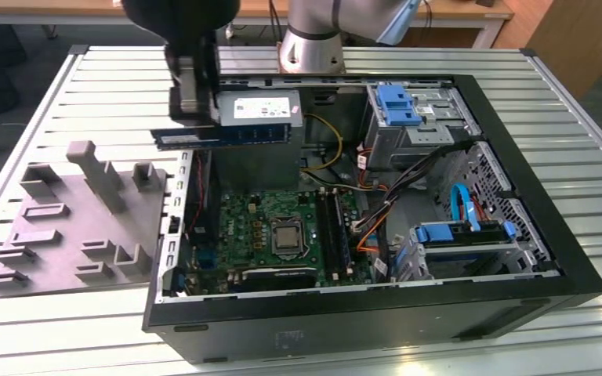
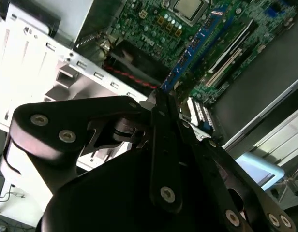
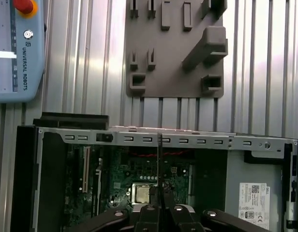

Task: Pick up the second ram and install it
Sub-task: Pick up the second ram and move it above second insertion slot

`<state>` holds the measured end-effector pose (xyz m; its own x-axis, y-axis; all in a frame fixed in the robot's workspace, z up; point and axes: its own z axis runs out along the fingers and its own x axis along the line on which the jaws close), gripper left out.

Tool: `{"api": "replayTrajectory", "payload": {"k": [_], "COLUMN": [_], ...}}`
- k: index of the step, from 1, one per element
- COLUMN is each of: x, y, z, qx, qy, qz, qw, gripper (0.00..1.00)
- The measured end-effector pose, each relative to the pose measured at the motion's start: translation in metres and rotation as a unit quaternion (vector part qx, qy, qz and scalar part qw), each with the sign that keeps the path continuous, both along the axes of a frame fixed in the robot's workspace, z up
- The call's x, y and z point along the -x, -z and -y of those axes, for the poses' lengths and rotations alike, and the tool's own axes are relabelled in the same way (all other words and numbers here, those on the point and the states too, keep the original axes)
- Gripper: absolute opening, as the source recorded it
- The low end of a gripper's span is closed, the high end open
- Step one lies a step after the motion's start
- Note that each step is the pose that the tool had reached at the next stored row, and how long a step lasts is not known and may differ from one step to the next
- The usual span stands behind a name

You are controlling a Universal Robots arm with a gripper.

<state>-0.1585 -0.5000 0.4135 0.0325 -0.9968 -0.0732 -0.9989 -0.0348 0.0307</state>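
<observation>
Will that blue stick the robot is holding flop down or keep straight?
Probably stiff: the second ram juts out level from the gripper, pinched near one end, with no sag. Likely light, since that small pinch carries it. Probably fragile: it looks like a thin, bare circuit board.

Dark capital lettering down the pale grey teach pendant (image 3: 18, 53), in the first wrist view. White sticker (image 3: 254, 195) with fine print and small marks on the grey power-supply box (image 1: 259, 108), seen in both that view and the exterior view, too small to make out. Pale label on the second ram (image 1: 228, 135), unreadable too
</observation>
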Motion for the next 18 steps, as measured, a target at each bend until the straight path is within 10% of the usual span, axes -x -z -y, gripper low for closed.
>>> {"api": "replayTrajectory", "payload": {"k": [18], "x": [-0.064], "y": [0.0017], "z": [0.0002], "qx": [-0.0001], "qy": [0.004], "qz": [0.0], "qw": [1.0], "gripper": [0.13]}}
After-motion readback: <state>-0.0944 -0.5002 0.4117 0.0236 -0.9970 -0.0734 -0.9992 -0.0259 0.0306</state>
